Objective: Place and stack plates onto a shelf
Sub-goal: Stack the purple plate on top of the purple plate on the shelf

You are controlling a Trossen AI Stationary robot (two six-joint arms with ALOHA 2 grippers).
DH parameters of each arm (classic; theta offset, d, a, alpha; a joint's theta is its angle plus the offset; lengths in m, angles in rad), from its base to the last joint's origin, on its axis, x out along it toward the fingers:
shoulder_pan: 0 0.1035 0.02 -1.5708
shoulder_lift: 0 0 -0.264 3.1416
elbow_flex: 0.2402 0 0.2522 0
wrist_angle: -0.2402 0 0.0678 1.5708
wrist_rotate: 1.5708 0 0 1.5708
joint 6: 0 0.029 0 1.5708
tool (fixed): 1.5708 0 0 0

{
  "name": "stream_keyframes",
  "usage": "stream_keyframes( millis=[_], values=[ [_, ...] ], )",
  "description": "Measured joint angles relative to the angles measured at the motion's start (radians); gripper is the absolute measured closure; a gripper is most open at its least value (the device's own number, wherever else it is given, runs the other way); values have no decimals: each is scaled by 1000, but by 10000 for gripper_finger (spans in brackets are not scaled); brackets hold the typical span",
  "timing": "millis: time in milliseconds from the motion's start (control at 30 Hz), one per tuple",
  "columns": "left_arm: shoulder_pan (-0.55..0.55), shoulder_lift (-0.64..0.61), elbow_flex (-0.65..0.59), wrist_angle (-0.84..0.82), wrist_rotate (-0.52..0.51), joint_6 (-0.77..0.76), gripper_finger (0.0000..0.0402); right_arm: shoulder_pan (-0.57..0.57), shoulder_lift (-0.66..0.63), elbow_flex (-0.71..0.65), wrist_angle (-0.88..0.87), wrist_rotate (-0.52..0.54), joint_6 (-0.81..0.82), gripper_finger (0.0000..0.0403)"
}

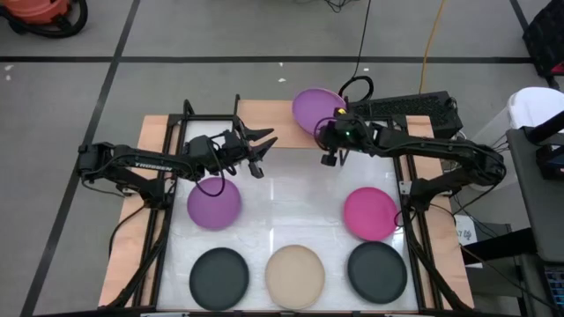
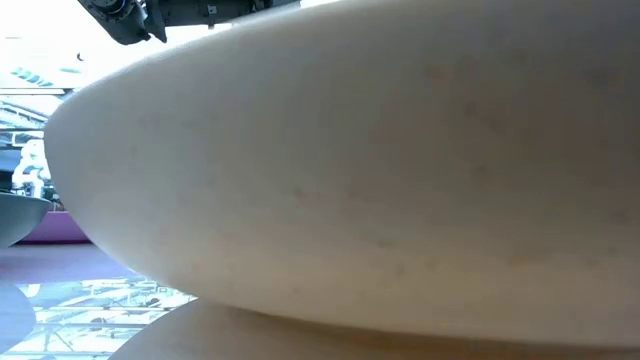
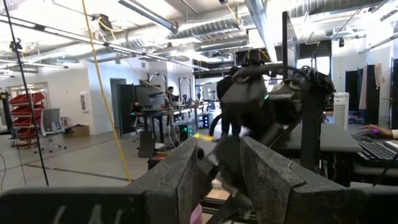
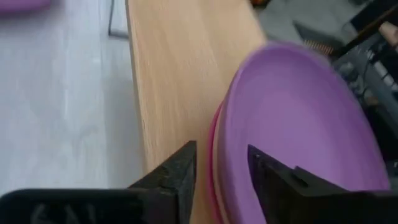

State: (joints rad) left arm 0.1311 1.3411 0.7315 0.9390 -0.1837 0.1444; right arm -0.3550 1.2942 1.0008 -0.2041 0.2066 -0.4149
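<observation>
right gripper [image 4: 221, 168] is opening around the rim of a purple plate [image 4: 298, 118], letting go of it stacked against the pink-edged plate [image 4: 216, 152] on the shelf [image 4: 168, 81], while the left gripper [image 1: 262, 151] waits spread and empty over the worktop [image 1: 291, 198].

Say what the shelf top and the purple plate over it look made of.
Shelf top: light wood or wood veneer, going by the faint straight grain and pale tan tone; smooth, low sheen.
Purple plate: probably plastic or silicone, though matte ceramic is possible; even colour, no glare, soft rounded rim. The right gripper is letting go of its edge.
</observation>
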Motion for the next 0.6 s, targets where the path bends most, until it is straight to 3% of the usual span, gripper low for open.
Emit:
stream_keyframes(
  millis=[167,333,433,600],
  values=[
    [-1,0,0,-4,7,-18,273,56,-102,0,10,0,-6,254],
    [-28,0,23,-87,119,-43,273,133,-265,0,-6,1,22,255],
    [-70,0,111,-353,91,-45,273,187,-370,0,-35,-3,80,260],
    [-150,25,318,-964,-1,-134,273,270,-509,-65,-54,-105,174,260]
  ],
)
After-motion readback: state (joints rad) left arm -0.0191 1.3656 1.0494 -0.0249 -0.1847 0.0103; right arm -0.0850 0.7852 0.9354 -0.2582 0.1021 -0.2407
